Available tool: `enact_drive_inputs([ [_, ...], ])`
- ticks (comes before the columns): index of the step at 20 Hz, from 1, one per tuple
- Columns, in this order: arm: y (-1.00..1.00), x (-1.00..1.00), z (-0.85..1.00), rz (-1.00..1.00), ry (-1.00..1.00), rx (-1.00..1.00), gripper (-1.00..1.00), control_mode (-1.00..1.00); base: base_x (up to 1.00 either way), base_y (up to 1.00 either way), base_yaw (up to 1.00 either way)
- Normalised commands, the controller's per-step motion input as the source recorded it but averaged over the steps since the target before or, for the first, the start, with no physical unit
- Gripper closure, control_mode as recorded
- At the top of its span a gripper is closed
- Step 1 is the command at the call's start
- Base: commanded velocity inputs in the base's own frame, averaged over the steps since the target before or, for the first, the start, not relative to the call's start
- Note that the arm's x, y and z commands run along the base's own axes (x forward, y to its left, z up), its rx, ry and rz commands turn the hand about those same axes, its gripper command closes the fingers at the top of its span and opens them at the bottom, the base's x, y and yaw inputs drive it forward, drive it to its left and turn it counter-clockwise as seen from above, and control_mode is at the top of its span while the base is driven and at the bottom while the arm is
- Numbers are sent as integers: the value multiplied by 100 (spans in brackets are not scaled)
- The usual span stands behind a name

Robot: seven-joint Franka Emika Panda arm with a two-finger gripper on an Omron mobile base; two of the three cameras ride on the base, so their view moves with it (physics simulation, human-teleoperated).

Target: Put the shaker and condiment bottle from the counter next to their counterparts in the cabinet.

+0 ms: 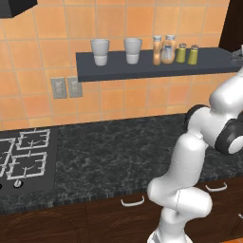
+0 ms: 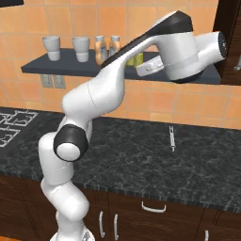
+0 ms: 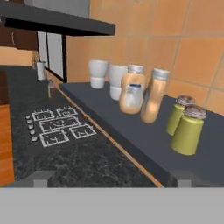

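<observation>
Shelf contents decide what comes next, and they sit just ahead of the gripper (image 3: 113, 178), slightly toward the right of the hand view. Its two dark fingertips (image 3: 42, 178) stand far apart at the bottom of that view with nothing between them, so the gripper is wide and holds nothing.

On the cabinet (image 1: 118, 71), the slate-grey shelf against the orange tiles, all four task items stand upright. The nearer shaker (image 3: 188, 129) stands closest to the hand, its twin (image 3: 180, 114) just behind it and nearly touching. Beyond them the slim condiment bottle (image 3: 154, 96) stands just beside the fat rounded bottle (image 3: 132, 89), with two pale cups (image 3: 98, 73) farther along. In the left base view the same row reads cups, bottles, then the two shakers (image 1: 187, 53) at the right end.

The long axes of the bottles and shakers run vertical, while the hand looks along the length of the shelf, so the row recedes away from the fingertips rather than across them.

The desk (image 1: 118, 152) carries no shaker or bottle that I can see; a small thin utensil (image 2: 172, 138) lies on it in the right base view. Judging from this, both placements look finished, and the sensible next move is to draw the arm straight back from the shelf, clear of the nearer shaker.
</observation>
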Motion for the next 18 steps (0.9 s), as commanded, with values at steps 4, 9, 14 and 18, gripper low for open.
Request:
enact_drive_inputs([
  [4,11,-100,-100,-5,-43,-10,-100,-100,0,0,0],
  [9,52,-100,-58,-7,-32,-4,-100,-100,0,0,0],
  [14,63,-100,-46,-47,-27,-11,-100,-100,0,0,0],
  [18,79,-91,-15,-38,-40,-19,-100,-100,0,0,0],
])
